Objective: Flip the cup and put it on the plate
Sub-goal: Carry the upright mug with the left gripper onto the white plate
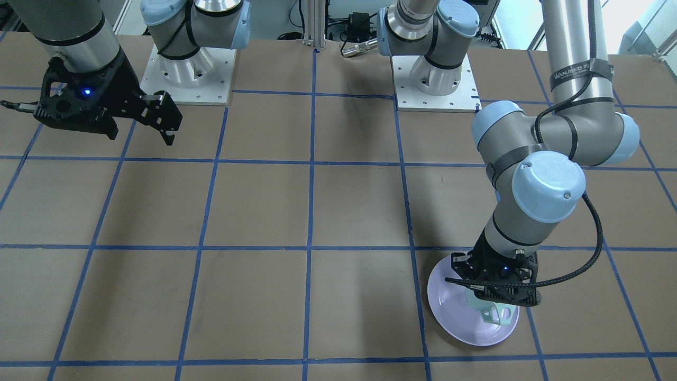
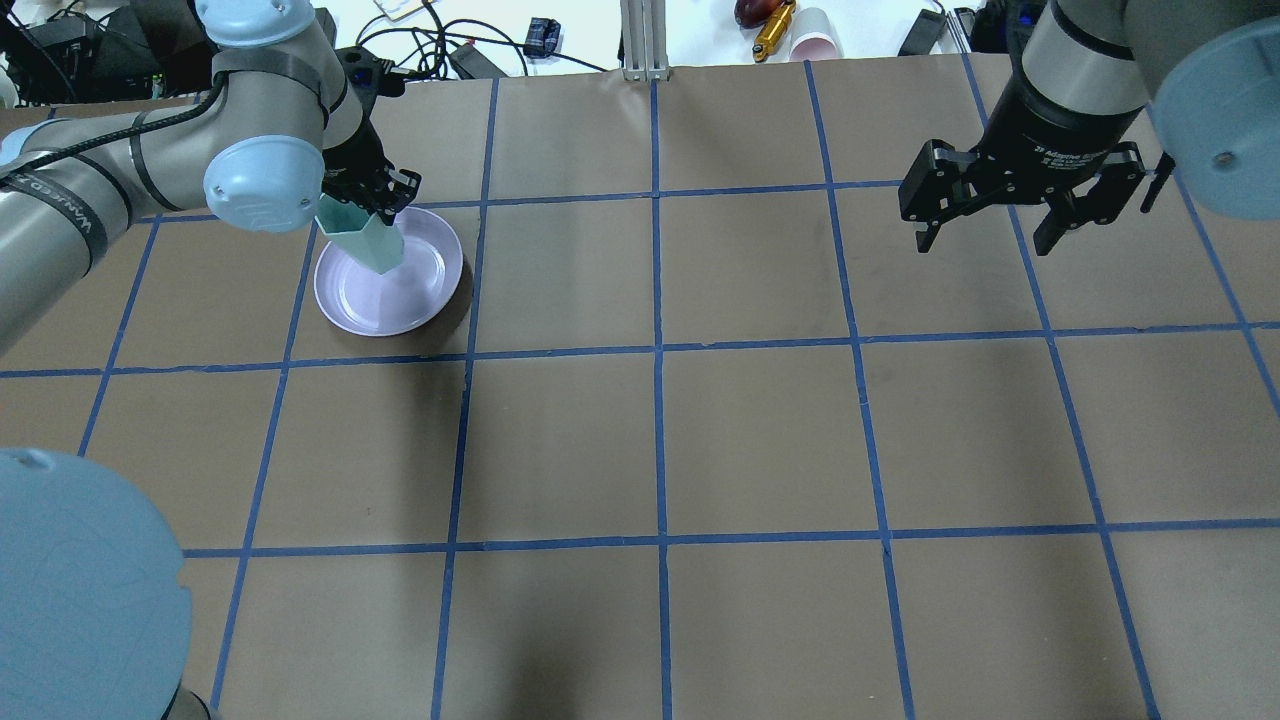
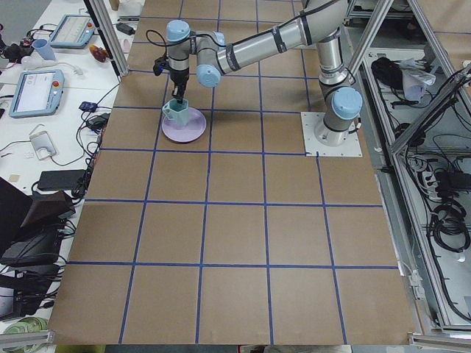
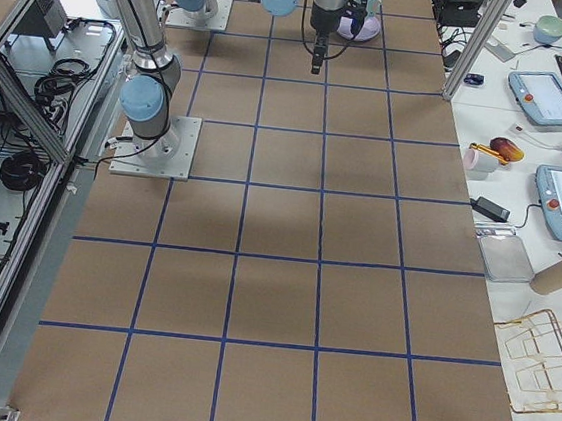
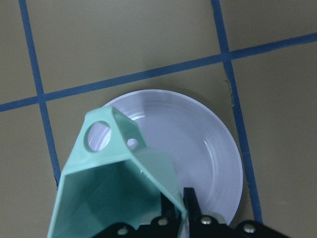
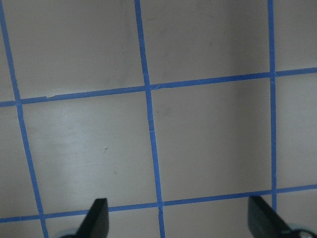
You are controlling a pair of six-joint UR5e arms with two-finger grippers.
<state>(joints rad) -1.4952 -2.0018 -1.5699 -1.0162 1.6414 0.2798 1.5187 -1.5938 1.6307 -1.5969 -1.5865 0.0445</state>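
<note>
Mint-green cup [image 2: 365,243] looks like hard plastic: light, slick. Left tool [image 2: 374,208] clenched on rim wall, handle free, decent spot imo. Cup mouth-up over lavender plate [image 2: 400,297], far left of desk [image 2: 700,420]; touching? can't tell. Right tool [image 2: 985,240] spread wide, empty.

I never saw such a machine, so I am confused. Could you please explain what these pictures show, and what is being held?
These are two robot arms at a brown table marked with blue tape. Four cameras watch from outside: front, above, and each end. Two more sit on the wrists. One purple plate lies on the table. The left tool grips a green cup by its rim, above the plate. The right tool is open and holds nothing.
</note>
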